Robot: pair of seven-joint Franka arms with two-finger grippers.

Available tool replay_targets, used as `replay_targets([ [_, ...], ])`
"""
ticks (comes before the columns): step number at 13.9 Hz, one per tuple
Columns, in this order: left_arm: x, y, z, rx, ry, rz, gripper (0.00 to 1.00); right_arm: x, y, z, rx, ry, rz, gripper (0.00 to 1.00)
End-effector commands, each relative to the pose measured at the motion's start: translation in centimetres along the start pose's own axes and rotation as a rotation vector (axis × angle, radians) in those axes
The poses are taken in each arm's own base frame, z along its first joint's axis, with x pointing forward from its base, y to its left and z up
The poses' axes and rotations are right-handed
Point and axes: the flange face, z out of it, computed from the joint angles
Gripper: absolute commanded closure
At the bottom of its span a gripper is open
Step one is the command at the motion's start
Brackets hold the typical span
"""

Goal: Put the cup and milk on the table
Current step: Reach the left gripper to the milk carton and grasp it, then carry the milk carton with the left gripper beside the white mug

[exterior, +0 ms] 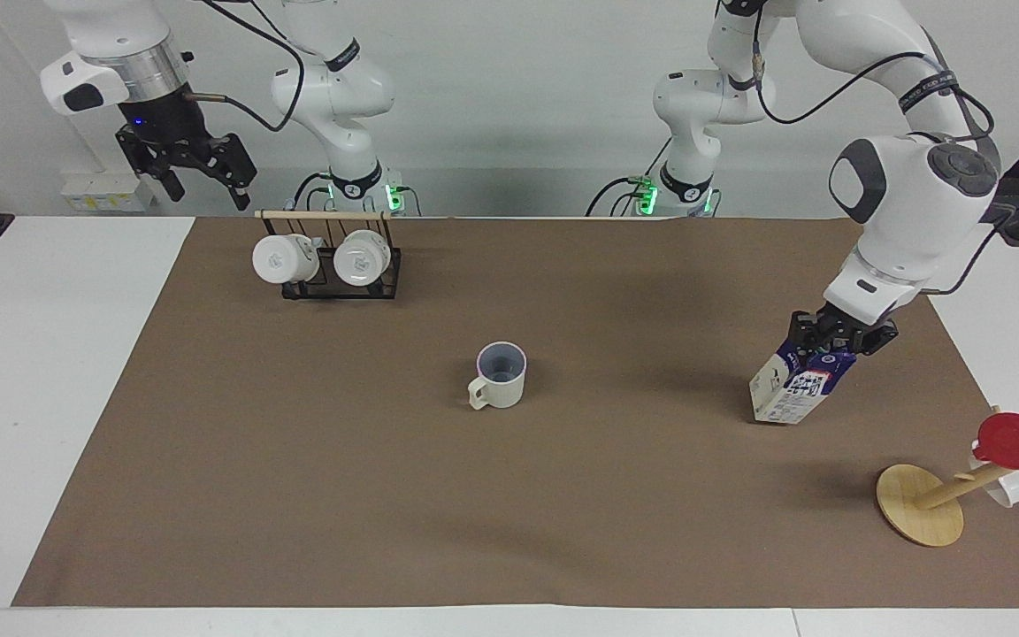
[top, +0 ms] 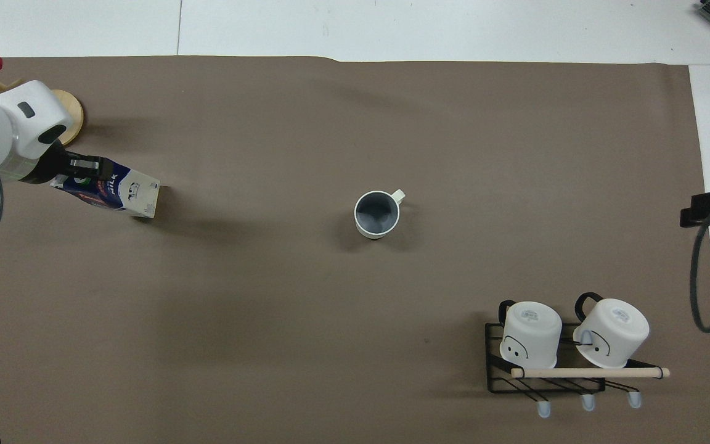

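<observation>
The cup (exterior: 501, 376), a cream-white mug with a greyish inside, stands upright mid-mat (exterior: 474, 513); it also shows in the overhead view (top: 377, 214). The milk (exterior: 791, 391) is a blue and white carton, tilted, toward the left arm's end of the table (exterior: 32, 372). My left gripper (exterior: 837, 341) is shut on the carton's top; in the overhead view the left gripper (top: 82, 166) sits over the milk (top: 122, 192). I cannot tell whether the carton's lower edge touches the mat. My right gripper (exterior: 203, 180) is open and empty, held high above the table's edge by the mug rack.
A black wire rack (exterior: 333, 281) with two white mugs stands near the robots at the right arm's end. An upright wooden stand (exterior: 921, 504) carrying a shiny red cup (exterior: 1018, 441) stands at the left arm's end, farther from the robots than the milk.
</observation>
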Motion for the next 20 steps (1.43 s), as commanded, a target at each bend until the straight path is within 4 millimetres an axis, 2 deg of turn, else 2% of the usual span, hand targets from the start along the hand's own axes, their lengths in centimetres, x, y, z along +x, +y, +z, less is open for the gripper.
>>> replay_targets([
  [1, 0.0, 6.7, -1.2, 0.041, 0.002, -0.029, 0.83, 0.4, 0.2, -0.4, 0.004, 0.008, -0.024, 0.00],
  [4, -0.5, 14.8, -1.7, 0.028, 0.016, -0.095, 0.83, 0.4, 0.2, -0.5, 0.006, 0.018, -0.021, 0.00],
  [5, -0.7, 16.8, -2.1, 0.021, 0.024, -0.106, 0.83, 0.4, 0.2, -0.3, 0.006, 0.014, -0.021, 0.00],
  [8, -1.0, 21.0, -2.8, 0.002, 0.049, -0.139, 0.83, 0.3, 0.2, -0.1, 0.005, 0.010, -0.021, 0.00],
  [12, -1.7, 26.5, -1.0, -0.017, 0.057, -0.153, 0.83, 0.4, 0.4, -0.1, 0.005, 0.011, -0.018, 0.00],
  [16, -2.1, 29.0, 0.2, -0.032, 0.062, -0.158, 0.83, 0.3, 0.4, -0.1, 0.006, 0.010, -0.018, 0.00],
  [20, -2.0, 29.9, 0.7, -0.045, 0.075, -0.168, 0.83, 0.4, 0.4, -0.1, 0.007, 0.011, -0.018, 0.00],
])
